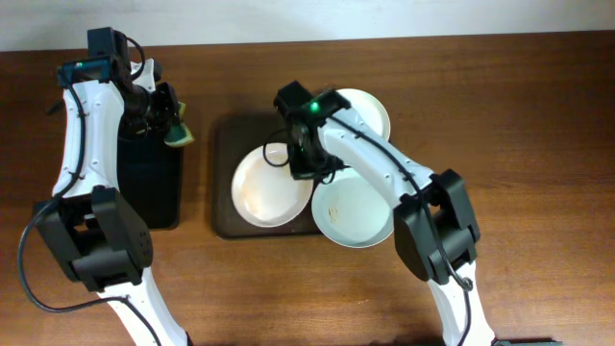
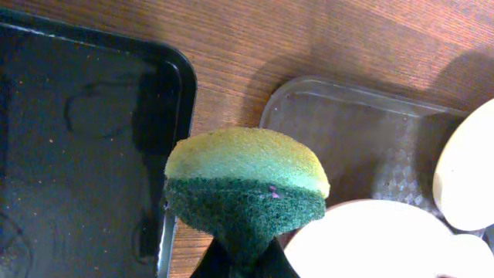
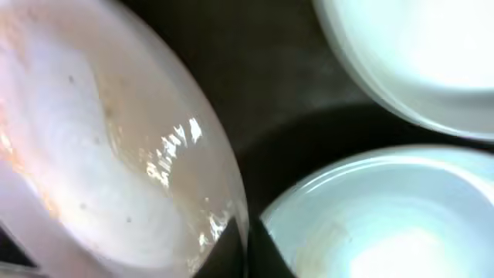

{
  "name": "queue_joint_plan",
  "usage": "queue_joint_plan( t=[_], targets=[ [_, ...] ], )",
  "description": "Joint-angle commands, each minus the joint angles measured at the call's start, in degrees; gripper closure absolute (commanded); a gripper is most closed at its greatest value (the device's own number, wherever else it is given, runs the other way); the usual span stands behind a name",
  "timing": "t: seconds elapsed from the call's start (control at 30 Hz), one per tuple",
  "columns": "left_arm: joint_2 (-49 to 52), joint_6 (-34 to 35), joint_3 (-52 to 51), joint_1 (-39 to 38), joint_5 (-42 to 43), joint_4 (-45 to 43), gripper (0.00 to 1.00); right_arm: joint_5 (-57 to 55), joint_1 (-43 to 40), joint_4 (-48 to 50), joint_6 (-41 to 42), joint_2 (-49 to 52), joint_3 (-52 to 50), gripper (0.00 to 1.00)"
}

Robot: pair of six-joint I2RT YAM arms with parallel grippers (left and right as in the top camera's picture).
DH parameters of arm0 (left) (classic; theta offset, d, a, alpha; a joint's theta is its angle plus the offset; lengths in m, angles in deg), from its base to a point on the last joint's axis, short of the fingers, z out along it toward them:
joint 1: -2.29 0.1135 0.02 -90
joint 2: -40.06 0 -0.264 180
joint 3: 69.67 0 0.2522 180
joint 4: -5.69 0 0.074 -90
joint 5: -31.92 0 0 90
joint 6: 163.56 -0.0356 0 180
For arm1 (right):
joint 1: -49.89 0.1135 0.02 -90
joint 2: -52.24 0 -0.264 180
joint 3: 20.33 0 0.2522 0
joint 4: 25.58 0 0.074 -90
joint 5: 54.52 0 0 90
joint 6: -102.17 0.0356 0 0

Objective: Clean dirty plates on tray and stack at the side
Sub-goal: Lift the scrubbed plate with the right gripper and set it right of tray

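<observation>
Left arm: the left gripper [image 1: 161,113] is clamped on a green-and-yellow scouring sponge [image 2: 245,185], held above the right rim of the narrow black tray [image 1: 149,197].
Between the trays: a strip of wooden table [image 1: 197,183] separates the black tray from the brown tray [image 1: 223,135].
Brown tray: it carries three white plates. The smeared plate [image 1: 258,192] lies at its left end, and its brownish-orange streaks show in the right wrist view.
Right arm: the right gripper [image 1: 306,161] sits at the smeared plate's right-hand rim. Its fingers are closed on the rim.
Further right: the rear plate [image 1: 373,108] and the front plate [image 1: 351,219] lie just beside the smeared one, partly under the right arm.
Next move turns on: the smeared plate lies to the right of the sponge, across the strip. The right arm is nearer, and the left arm's path looks open. Only the right gripper crowds the far rim.
</observation>
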Motion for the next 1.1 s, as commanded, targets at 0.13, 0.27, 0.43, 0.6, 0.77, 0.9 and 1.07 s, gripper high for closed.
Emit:
queue_joint_plan(
  t=[0.13,0.27,0.43,0.6,0.77,0.9,1.07],
  targets=[
    [-0.50,-0.96,0.96,0.09,-0.02,0.04,0.99,-18.25,-0.11,-9.75,-2.45,-1.92,12.09,0.96],
    [-0.50,-0.96,0.96,0.09,-0.02,0.07,0.99,-26.75,0.66,-12.17,-4.81,-1.92,13.73,0.96],
    [-0.50,-0.96,0.96,0.09,-0.02,0.04,0.99,-50.56,8.22,-11.10,-2.51,-1.92,14.14,0.96],
    [-0.50,-0.96,0.96,0.09,-0.79,0.07,0.99,-72.54,18.73,-10.88,5.68,-1.92,14.14,0.96],
    [-0.50,-0.96,0.96,0.09,-1.09,0.07,0.99,-76.46,20.98,-11.13,7.23,-1.92,14.14,0.96],
    [-0.50,-0.96,0.96,0.09,-1.07,0.07,0.99,-65.68,18.82,-11.39,10.49,-2.27,14.19,0.96],
    [-0.50,-0.96,0.96,0.09,-1.09,0.04,0.99,-28.48,3.89,-11.32,4.04,-10.19,14.19,0.96]
  ],
)
